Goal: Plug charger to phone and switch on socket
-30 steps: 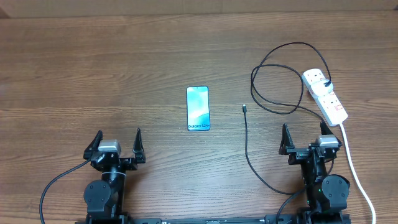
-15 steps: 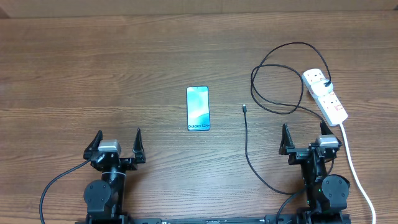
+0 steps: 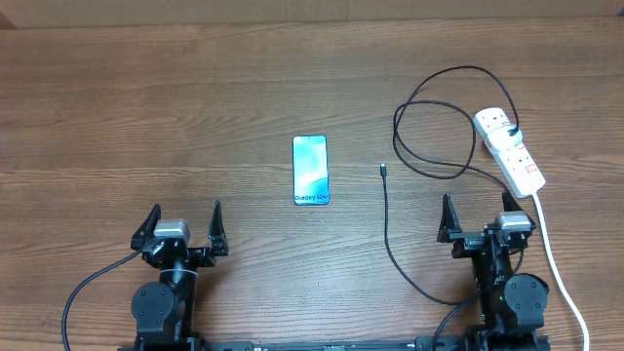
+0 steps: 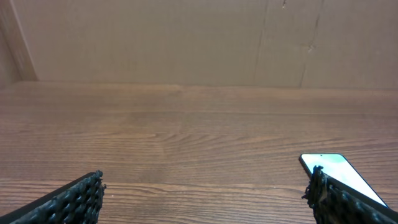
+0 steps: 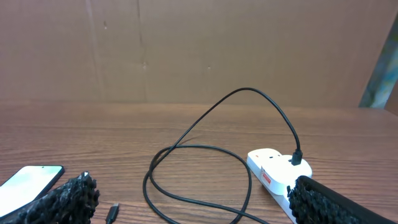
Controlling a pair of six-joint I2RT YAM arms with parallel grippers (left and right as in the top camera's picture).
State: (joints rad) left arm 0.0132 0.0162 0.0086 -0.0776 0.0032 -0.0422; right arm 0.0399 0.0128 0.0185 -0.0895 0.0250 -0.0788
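**Overhead view.** My left end effector [image 3: 185,209] and right end effector [image 3: 477,203] sit at the near edge of the worktop [image 3: 146,97], both spread wide and holding nothing. The phone [image 3: 311,170] lies flat, screen up, near the middle of the worktop. The charger [image 3: 386,210] runs in loose loops toward the right edge. Its connector tip [image 3: 384,171] lies to the right of the phone, apart from it. Its plug [image 3: 511,132] appears seated in the socket [image 3: 522,166] near the right edge. Left to do: join the tip to the phone and press the switch. I cannot tell whether that switch is on.
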